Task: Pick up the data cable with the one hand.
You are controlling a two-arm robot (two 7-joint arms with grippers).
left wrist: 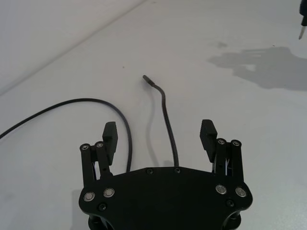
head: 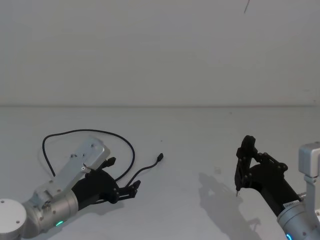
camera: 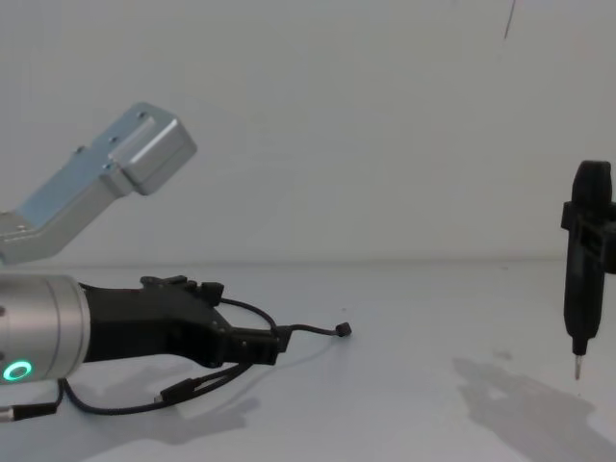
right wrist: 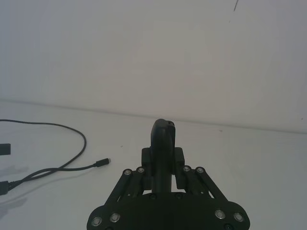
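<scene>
Left gripper (head: pixel 122 175) was found low over the white table (head: pixel 200 135), at the robot's near left, reaching forward and to the right. Its jaws stood spread wide, with nothing held between them. In the left wrist view the same gripper (left wrist: pixel 159 129) showed both fingertips (left wrist: pixel 110 130) well apart, and two strands of the data cable (left wrist: pixel 165 110) ran through the gap and passed under the palm. One strand lay close beside one fingertip; contact could not be confirmed. The other strand ran up the middle of the gap, clear of both pads.

The data cable (head: pixel 133 152) lay on the table at the left. It made a wide loop behind and around the left arm, then came forward under the gripper. One plug (head: pixel 160 157) rested ahead of the fingertips, toward the table's centre, apart from them. From the chest the cable (camera: pixel 308 330) lay flat on the surface, its plug end lifted slightly, and further strands ran beneath the left gripper (camera: pixel 250 322).

Right gripper (head: pixel 245 165) hung at the robot's right, well apart from the cable. It was clamped on a pen-shaped tool (head: pixel 239 180) held near upright, metal tip pointing down. The chest view placed the tool (camera: pixel 580 298) with its tip clear above the table, its shadow on the surface below. The right wrist view confirmed the right gripper (right wrist: pixel 163 163) with its pads pressed against the tool (right wrist: pixel 162 132) on both sides, and the cable (right wrist: pixel 81 136) farther off
</scene>
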